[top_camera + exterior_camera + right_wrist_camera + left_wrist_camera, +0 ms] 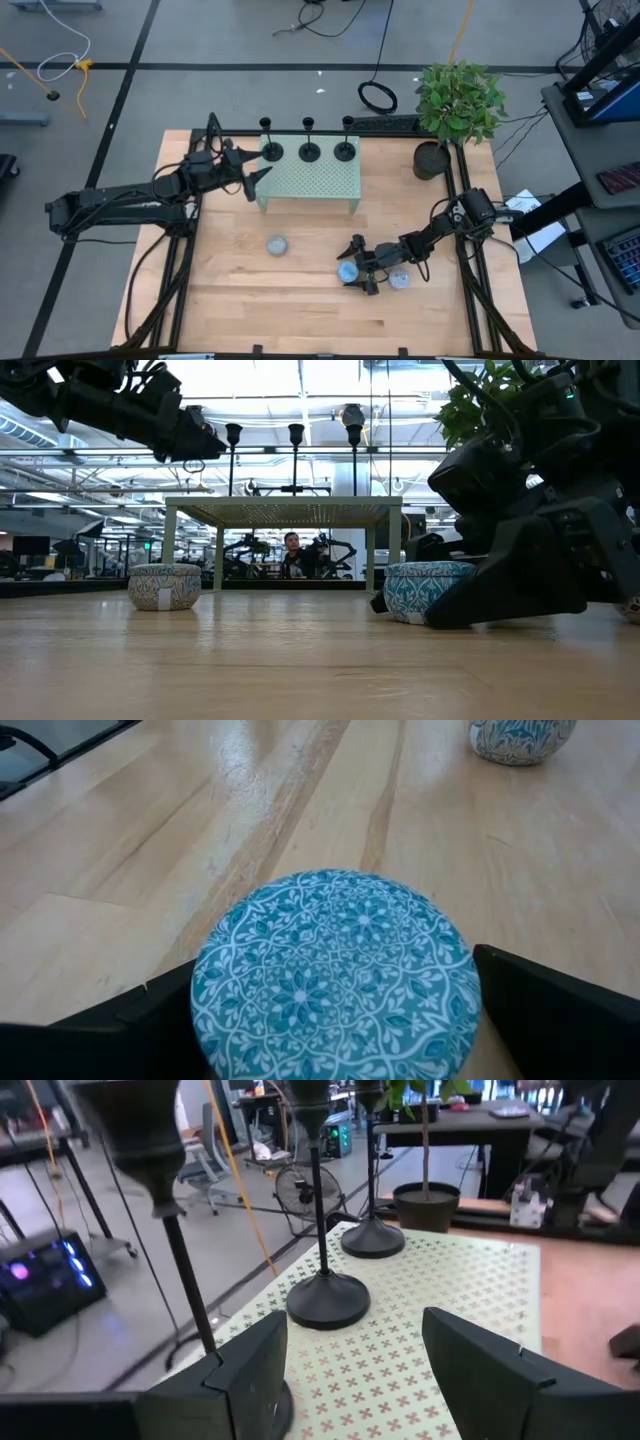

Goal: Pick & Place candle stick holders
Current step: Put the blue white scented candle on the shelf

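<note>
**Two robot hands poised over a wooden desk**

Three candle stick holders (308, 147) stand in a row on the green stand (310, 180). The left hand (258, 172), released, hovers beside the nearest holder. The right hand (356, 272), spread wide, straddles a blue patterned tin (347, 270). Closing off-centre could likely tip the top-heavy holder into its neighbours.

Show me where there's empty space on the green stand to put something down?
The near half of the green stand is bare. Its far edge is crowded: three candle holders stand in a row there, and the left gripper sits at the left end.
</note>
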Action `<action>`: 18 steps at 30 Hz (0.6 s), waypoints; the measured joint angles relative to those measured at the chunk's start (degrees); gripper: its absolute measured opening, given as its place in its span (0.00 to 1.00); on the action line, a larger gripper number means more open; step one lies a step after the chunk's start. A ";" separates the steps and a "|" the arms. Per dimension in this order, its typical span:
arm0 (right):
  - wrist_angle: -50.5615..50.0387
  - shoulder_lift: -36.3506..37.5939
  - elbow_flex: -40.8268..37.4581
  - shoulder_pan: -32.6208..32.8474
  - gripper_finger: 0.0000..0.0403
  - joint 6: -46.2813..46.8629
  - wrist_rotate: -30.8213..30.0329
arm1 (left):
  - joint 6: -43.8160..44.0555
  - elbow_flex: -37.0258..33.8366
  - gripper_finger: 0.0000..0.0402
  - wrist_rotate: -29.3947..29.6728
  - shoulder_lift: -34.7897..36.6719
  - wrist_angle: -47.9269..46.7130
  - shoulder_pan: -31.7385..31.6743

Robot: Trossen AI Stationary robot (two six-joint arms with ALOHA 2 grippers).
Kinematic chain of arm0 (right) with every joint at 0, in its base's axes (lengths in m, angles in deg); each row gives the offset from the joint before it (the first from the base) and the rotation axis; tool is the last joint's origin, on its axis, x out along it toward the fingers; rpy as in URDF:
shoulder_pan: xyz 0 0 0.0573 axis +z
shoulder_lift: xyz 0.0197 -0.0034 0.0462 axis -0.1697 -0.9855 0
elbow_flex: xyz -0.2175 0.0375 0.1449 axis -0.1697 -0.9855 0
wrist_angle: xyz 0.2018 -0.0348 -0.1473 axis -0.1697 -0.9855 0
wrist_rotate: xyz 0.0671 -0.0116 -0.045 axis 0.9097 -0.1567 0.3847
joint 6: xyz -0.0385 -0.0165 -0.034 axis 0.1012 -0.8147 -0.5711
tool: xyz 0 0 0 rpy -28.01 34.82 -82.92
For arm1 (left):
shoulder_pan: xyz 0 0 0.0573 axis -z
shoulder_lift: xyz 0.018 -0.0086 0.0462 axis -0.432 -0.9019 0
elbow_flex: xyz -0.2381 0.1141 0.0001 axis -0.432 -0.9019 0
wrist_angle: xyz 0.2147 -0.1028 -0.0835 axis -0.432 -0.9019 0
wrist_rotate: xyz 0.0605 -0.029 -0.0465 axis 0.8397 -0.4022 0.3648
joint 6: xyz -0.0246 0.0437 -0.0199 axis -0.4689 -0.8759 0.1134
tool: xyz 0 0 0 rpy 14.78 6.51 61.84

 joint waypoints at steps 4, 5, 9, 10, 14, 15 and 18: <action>0.40 0.00 0.00 0.00 0.97 0.12 0.01 | 5.80 0.00 0.60 -0.02 -0.19 -0.04 0.00; 0.40 0.00 0.00 0.00 0.97 0.09 0.01 | 6.84 0.00 0.60 -0.22 -0.41 -0.21 0.00; 0.40 0.00 0.00 0.00 0.96 -0.07 0.01 | 7.44 0.00 0.60 -6.25 -1.16 -1.43 0.00; 0.40 0.00 0.00 0.00 0.95 -0.05 0.03 | 7.64 0.00 0.60 -8.67 -1.46 -1.51 0.05; 0.40 0.00 0.00 0.00 0.84 0.34 -0.03 | 10.24 0.00 0.60 -14.06 -3.39 -1.40 1.82; 0.40 0.00 0.00 0.00 0.82 0.34 -0.03 | 10.37 0.00 0.60 -14.12 -3.95 -1.45 2.51; 0.40 0.00 0.00 -0.33 0.75 0.34 0.01 | 10.41 0.00 0.60 -13.24 -5.72 -1.36 4.44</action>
